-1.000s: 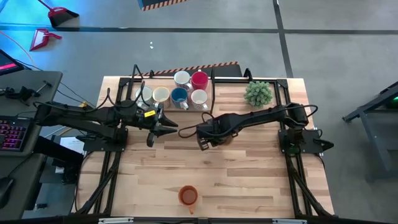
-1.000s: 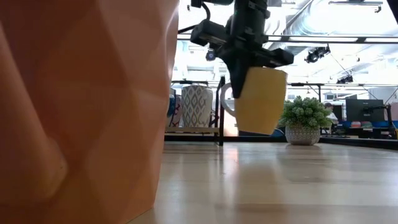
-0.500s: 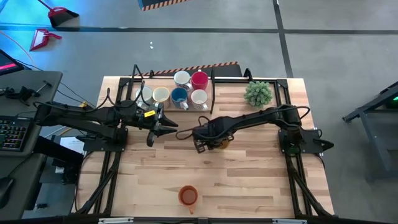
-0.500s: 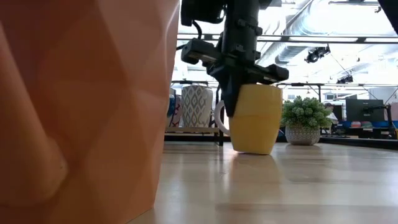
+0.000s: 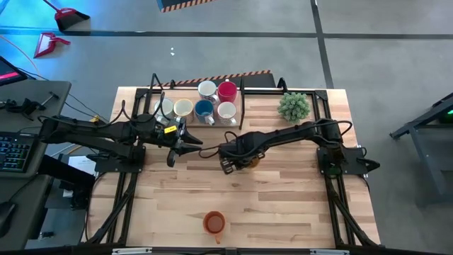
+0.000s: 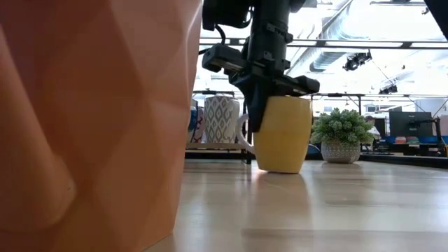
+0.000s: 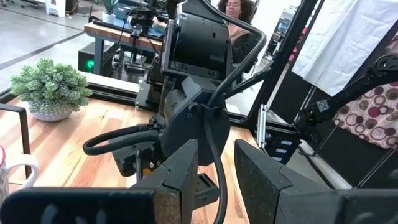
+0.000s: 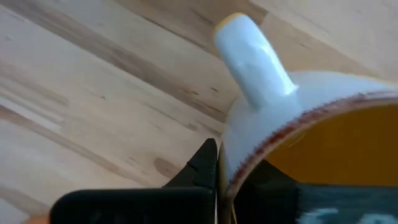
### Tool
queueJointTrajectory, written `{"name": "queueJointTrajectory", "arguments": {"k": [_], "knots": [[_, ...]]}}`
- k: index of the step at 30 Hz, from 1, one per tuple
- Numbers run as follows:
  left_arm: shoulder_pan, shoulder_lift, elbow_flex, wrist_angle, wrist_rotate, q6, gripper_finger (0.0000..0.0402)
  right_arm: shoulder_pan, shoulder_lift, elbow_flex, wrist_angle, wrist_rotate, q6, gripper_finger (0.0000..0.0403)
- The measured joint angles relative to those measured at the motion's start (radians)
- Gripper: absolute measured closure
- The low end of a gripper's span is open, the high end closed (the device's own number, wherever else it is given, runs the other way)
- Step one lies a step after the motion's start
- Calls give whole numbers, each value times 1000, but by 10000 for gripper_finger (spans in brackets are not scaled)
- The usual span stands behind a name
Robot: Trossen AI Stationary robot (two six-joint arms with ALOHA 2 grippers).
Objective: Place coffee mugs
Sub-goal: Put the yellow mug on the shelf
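1. Your wooden table (image 5: 283, 205) carries everything here; both arms reach in toward its middle.
2. Your right gripper (image 5: 228, 161) sits near the table's centre, its jaws clamped on the rim of the yellow mug (image 6: 282, 134). The right wrist view shows one finger (image 8: 204, 168) outside the wall, by the white handle (image 8: 255, 60).
3. That yellow mug stands upright with its base on the wood in the low view, just in front of the rack.
4. Your left gripper (image 5: 190, 146) hovers just left of the right one, jaws apart and holding nothing.
5. Look to the rack (image 5: 244, 106) at the far edge: six mugs cluster there, including a red mug (image 5: 227, 91) and a blue mug (image 5: 204, 110).
6. The potted plant (image 5: 294, 106) stands to the right of the rack.
7. The orange mug (image 5: 214, 223) sits alone at the near edge, well apart from the rest.
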Motion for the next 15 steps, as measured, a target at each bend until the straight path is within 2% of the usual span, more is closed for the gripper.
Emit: {"name": "queueJointTrajectory", "arguments": {"k": [9,15], "knots": [[0,0,0,0,-1,8,308,0,1,0,6,-24,-1,321],[0,0,0,-2,-1,19,308,0,-26,1,16,-43,-32,295]]}}
